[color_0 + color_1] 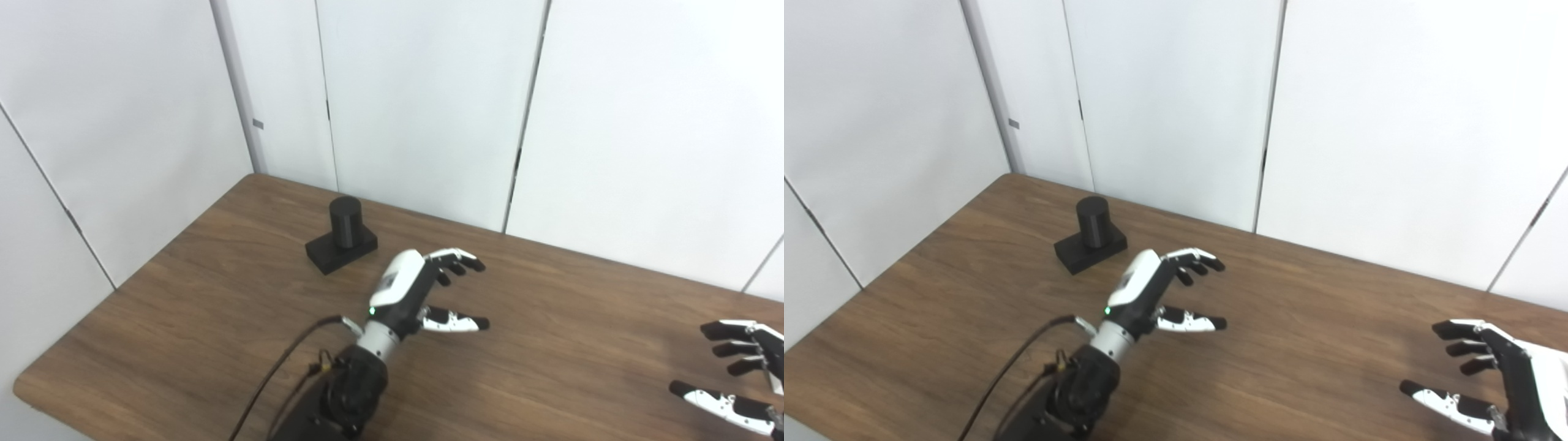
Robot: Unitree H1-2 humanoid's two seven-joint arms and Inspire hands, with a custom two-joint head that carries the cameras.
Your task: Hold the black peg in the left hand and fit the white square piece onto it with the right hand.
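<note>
Left eye view: black peg [343, 225] upright on its black rectangular base [340, 250], standing on the wooden table [184, 294] toward the far left corner, touched by neither hand. Peg a short dark cylinder, flat on top, set near the middle of the base; base turned a little askew to the table's far edge.

Left hand [422, 293] above the table just near and to the right of the peg, close but apart from it. Fingers [459, 260] and thumb spread, pointing right, nothing between them (palm side facing away from the peg). White back shell uppermost, small green light lit at the wrist. Black forearm rising from the bottom edge, dark cable [275, 373] looping off its left side.

Right hand [1488, 380] at the near right corner of the scene, well apart from both the peg and the left hand, partly cut by the picture's edge. Fingers pointing left, spread from the thumb below them, empty.

White square piece seen in neither eye view; whereabouts cannot be told.

Table surface dark brown with wood grain, rounded at the near left corner. White panelled walls [429, 92] behind and to the left, meeting just beyond the table's far left corner, thin dark seams running between the panels.
</note>
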